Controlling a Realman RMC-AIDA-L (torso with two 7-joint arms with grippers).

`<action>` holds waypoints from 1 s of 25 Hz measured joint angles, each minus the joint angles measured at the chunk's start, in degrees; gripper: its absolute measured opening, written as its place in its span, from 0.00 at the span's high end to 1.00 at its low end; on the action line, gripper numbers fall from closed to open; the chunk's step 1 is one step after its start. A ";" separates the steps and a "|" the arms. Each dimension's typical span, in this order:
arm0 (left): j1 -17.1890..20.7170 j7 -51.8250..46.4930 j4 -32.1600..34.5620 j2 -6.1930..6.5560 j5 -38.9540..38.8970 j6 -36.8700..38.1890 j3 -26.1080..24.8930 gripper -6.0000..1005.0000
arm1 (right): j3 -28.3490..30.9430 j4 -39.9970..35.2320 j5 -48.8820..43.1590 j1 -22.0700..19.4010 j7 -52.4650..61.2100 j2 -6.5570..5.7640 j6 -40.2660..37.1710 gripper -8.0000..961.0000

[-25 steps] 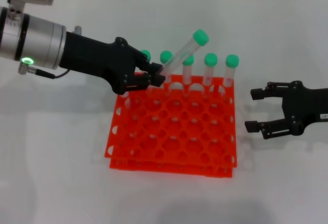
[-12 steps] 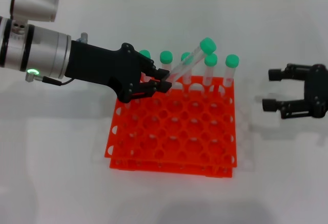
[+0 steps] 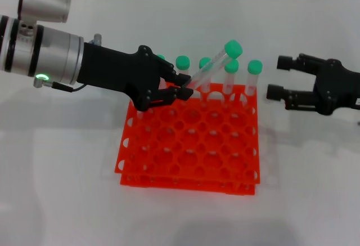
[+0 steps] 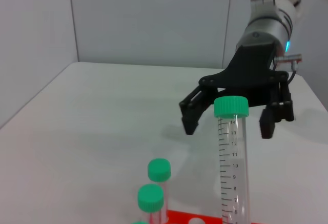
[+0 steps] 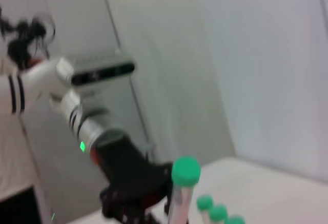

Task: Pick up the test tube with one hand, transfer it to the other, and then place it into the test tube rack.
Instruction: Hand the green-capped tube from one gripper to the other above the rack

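My left gripper [image 3: 181, 86] pinches the test tube [image 3: 211, 66] tilted over the test tube rack [image 3: 191, 144]; my right gripper [image 3: 277, 78] moves spread toward the tube's capped end. Handover and placing remain.

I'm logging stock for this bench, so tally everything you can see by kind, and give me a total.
Green-capped tubes: 6 in sight, namely the test tube held tilted by the left gripper, plus 5 standing tubes in the back row, one half hidden
Orange test tube rack: 1
Black grippers: 2, counting the open right gripper
Total: 9
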 joint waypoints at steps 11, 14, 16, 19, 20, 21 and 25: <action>-0.15 0.01 0.04 -0.07 0.13 -0.11 -0.10 0.80 | 0.40 14.00 10.53 0.05 -14.55 0.24 0.69 0.09; -0.27 0.03 0.04 -0.09 0.19 -0.19 -0.13 0.80 | 0.38 16.35 11.55 0.25 -15.77 0.46 0.24 0.09; -0.33 0.04 0.04 -0.15 0.26 -0.32 -0.04 0.80 | 0.50 18.66 12.68 0.60 -17.33 0.55 -0.30 0.09; -0.50 0.05 0.04 -0.32 0.40 -0.77 0.03 0.80 | 0.44 22.43 15.15 0.97 -20.68 0.77 -1.10 0.09; -0.55 0.05 0.04 -0.38 0.47 -0.85 0.04 0.80 | 0.63 24.79 16.23 1.24 -22.54 0.88 -1.34 0.09; -0.58 0.06 0.04 -0.42 0.53 -0.91 0.06 0.80 | 0.63 24.79 16.23 1.24 -22.54 0.88 -1.34 0.09; -0.62 0.05 0.04 -0.49 0.56 -0.95 0.09 0.80 | 0.82 28.57 18.05 2.01 -25.83 0.90 -1.39 0.09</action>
